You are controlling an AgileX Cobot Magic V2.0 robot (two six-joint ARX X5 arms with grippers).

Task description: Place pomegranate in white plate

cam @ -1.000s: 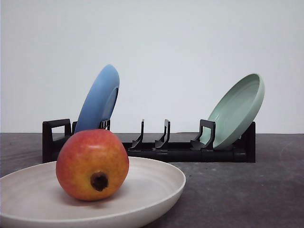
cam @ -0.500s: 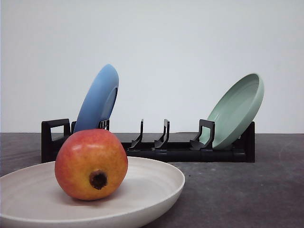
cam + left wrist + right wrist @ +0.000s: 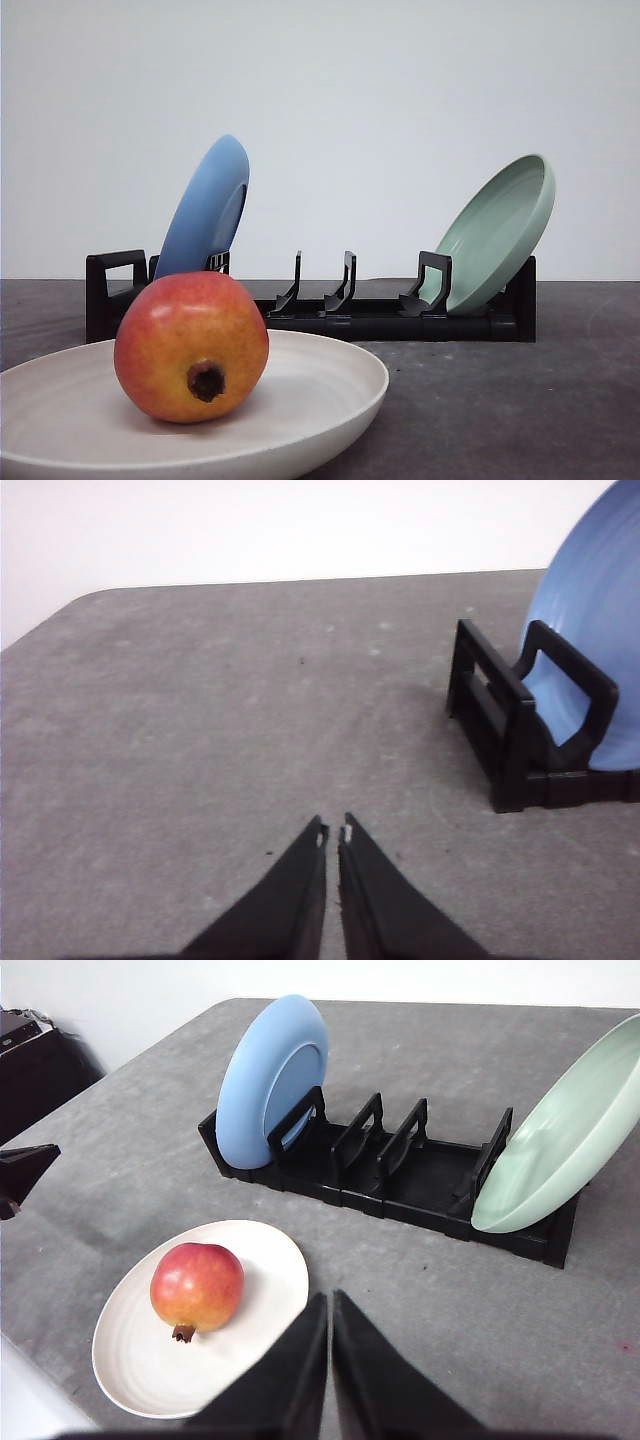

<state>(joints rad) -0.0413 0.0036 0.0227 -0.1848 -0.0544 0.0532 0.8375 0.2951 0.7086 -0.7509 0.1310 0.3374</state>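
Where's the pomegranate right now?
The pomegranate sits in the white plate, low and left in the front view, just in front of the blue plate standing in the black rack.

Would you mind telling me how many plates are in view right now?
3. The white plate lies flat on the table, holding the pomegranate. The blue plate stands at one end of the black rack; the pale green plate leans at the other.

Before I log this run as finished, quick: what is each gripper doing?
Left gripper: shut, holding nothing.
Right gripper: shut, holding nothing; the pomegranate sits on the white plate.
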